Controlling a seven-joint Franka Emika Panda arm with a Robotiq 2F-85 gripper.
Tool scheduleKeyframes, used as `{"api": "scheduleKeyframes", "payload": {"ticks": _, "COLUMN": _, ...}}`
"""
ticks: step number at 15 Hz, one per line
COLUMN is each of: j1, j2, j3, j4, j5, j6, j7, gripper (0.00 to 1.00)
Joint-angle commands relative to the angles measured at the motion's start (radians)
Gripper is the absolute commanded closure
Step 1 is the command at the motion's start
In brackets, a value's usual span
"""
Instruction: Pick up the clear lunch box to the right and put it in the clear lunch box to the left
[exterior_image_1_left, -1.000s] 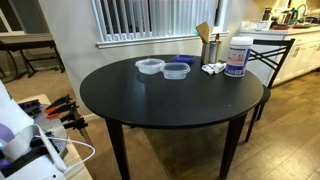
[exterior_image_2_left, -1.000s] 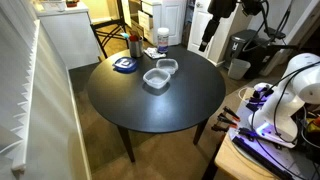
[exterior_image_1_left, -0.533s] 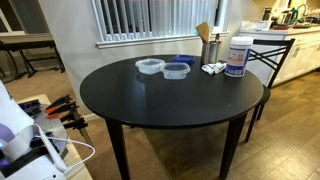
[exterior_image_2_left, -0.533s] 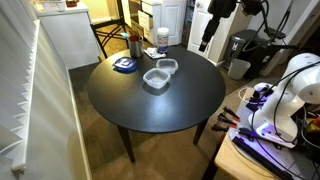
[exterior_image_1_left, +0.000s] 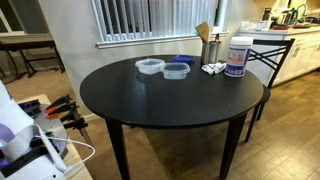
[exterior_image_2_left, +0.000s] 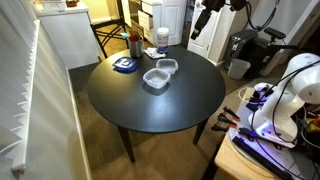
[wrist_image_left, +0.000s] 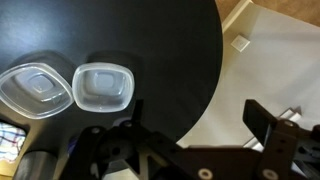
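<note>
The clear lunch box to the right (exterior_image_1_left: 177, 70), bluish at the rim, sits on the round black table (exterior_image_1_left: 170, 110) beside the whitish clear lunch box to the left (exterior_image_1_left: 149, 66). Both also show in an exterior view, bluish (exterior_image_2_left: 166, 67) and whitish (exterior_image_2_left: 155, 78), and in the wrist view, bluish (wrist_image_left: 38, 88) and whitish (wrist_image_left: 104, 86). Both are empty and upright, close together. My gripper (exterior_image_2_left: 197, 27) hangs high in the air above the table's edge, to one side of the tubs. In the wrist view it (wrist_image_left: 197, 113) is open and empty.
A flat dark-blue lid (exterior_image_2_left: 124, 65) lies near the tubs. A metal cup with utensils (exterior_image_1_left: 210, 47), a white canister (exterior_image_1_left: 237, 57) and small white items (exterior_image_1_left: 213, 68) stand at the table's edge. A chair (exterior_image_1_left: 272, 55) is behind it. A cluttered bench (exterior_image_2_left: 270, 130) stands beside the table.
The arm has moved a little toward the table and upward in an exterior view. The tubs have not moved.
</note>
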Motion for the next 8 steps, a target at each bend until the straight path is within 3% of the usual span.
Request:
{"api": "scheduleKeyframes", "payload": {"ticks": 1, "j1": 0.018, "j2": 0.142, "j3": -0.057, "j4": 0.077, "j5": 0.109, "j6": 0.059, "j7": -0.139, "gripper": 0.0}}
{"api": "scheduleKeyframes", "payload": {"ticks": 8, "j1": -0.059, "j2": 0.428, "j3": -0.052, "j4": 0.189, "j5": 0.261, "j6": 0.142, "j7": -0.027, "gripper": 0.0}}
